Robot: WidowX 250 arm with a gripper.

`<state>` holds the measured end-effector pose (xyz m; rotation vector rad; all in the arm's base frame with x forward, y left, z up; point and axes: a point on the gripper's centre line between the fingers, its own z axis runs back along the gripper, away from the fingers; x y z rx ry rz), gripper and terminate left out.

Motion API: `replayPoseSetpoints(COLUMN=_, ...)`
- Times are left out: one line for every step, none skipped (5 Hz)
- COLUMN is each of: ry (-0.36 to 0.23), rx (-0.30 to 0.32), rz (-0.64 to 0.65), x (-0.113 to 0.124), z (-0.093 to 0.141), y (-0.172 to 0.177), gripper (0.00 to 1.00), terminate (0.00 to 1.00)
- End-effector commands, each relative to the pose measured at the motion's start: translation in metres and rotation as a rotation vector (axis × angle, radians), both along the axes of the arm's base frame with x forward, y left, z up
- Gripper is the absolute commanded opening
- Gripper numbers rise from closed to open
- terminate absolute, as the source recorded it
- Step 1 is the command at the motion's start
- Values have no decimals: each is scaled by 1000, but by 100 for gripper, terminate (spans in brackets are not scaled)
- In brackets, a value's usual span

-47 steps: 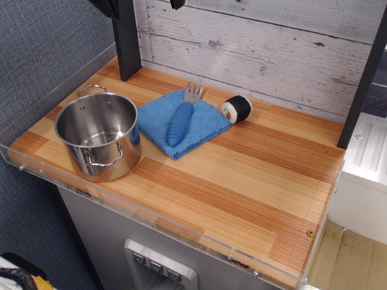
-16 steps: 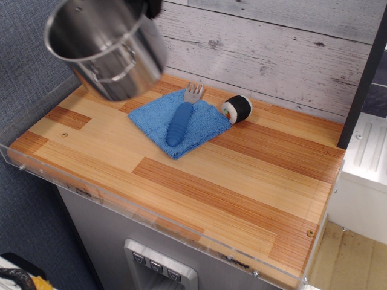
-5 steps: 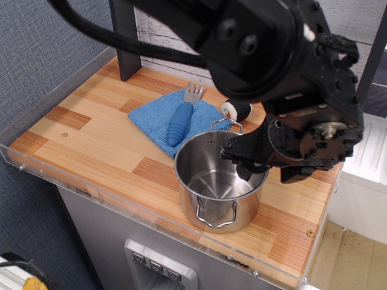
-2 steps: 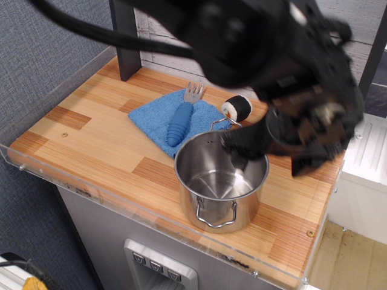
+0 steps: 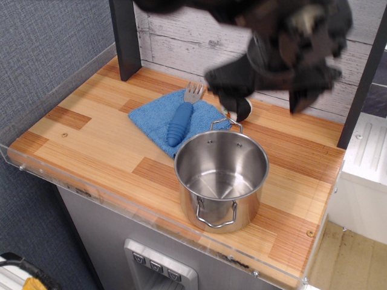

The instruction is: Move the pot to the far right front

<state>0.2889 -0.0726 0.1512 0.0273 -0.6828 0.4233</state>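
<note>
The shiny steel pot stands upright on the wooden table top, right of the middle and near the front edge, one wire handle facing front and one facing back. It is empty. My gripper is a motion-blurred dark shape above and behind the pot, clear of its rim and holding nothing. Its jaws look apart.
A blue cloth lies behind and left of the pot with a blue-handled fork on it. A sushi roll is mostly hidden behind the gripper. A dark post stands back left. A clear rim runs along the table's front edge.
The gripper has let go of the pot's rim and risen up and back. The pot stays where it was set down.
</note>
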Motion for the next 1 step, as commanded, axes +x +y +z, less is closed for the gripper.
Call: replayPoseSetpoints(ry=-167, rx=-37, rz=48, x=-15, z=59, y=28, gripper=100, terminate=100)
